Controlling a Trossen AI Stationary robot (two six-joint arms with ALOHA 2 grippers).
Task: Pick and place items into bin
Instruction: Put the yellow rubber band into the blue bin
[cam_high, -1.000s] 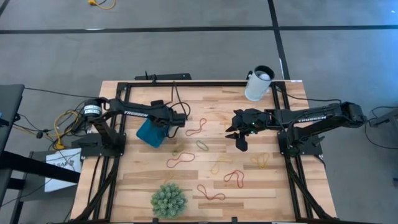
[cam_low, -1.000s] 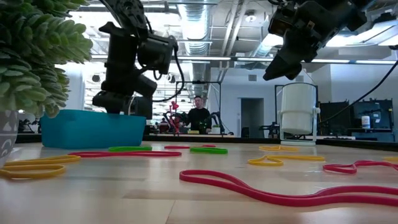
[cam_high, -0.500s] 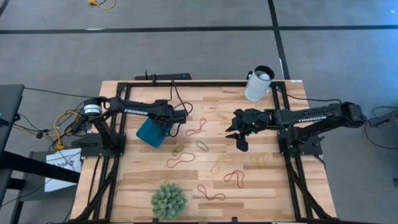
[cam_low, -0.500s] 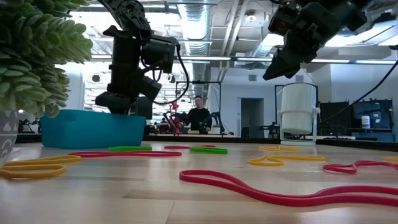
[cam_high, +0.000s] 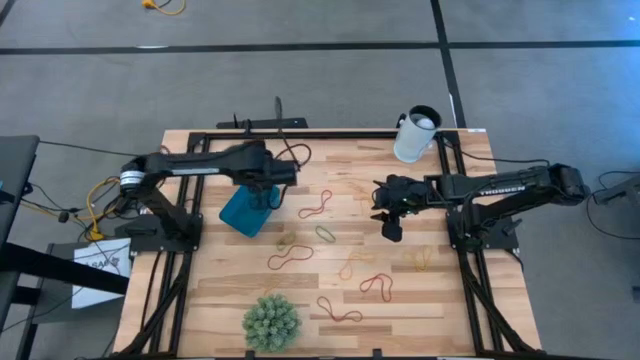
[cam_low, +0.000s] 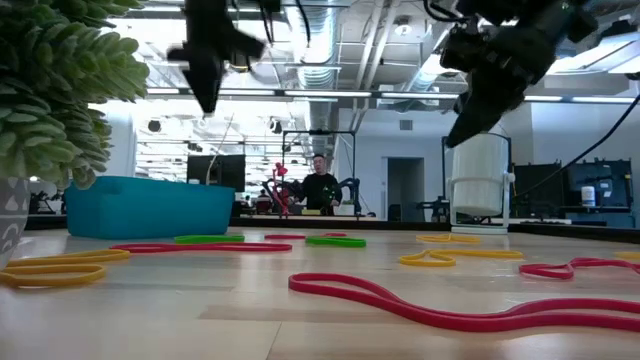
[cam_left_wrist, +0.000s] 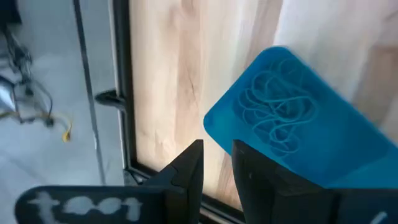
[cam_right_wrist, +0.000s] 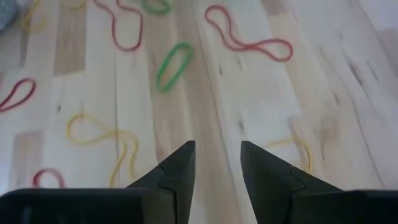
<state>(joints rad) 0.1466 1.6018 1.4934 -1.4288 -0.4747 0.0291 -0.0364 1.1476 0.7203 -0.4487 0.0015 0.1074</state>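
Lifted clear since a second ago, left gripper (cam_left_wrist: 216, 163) hangs slightly parted above the teal bin (cam_high: 243, 212), blue bands (cam_left_wrist: 277, 111) tangled inside. Right gripper (cam_right_wrist: 217, 163), spread, hovers over loose bands (cam_right_wrist: 174, 65) on the table (cam_high: 440, 300).

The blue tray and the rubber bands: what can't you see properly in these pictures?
- Blue tray, low view: its wall hides everything inside.
- Bands in the tray, left wrist view: a blue tangle, too blurred to count.
- Left gripper, low view: motion-blurred, and its arm is cut off by the top edge.
- Green spiky ball, low view: cut off by the left edge.
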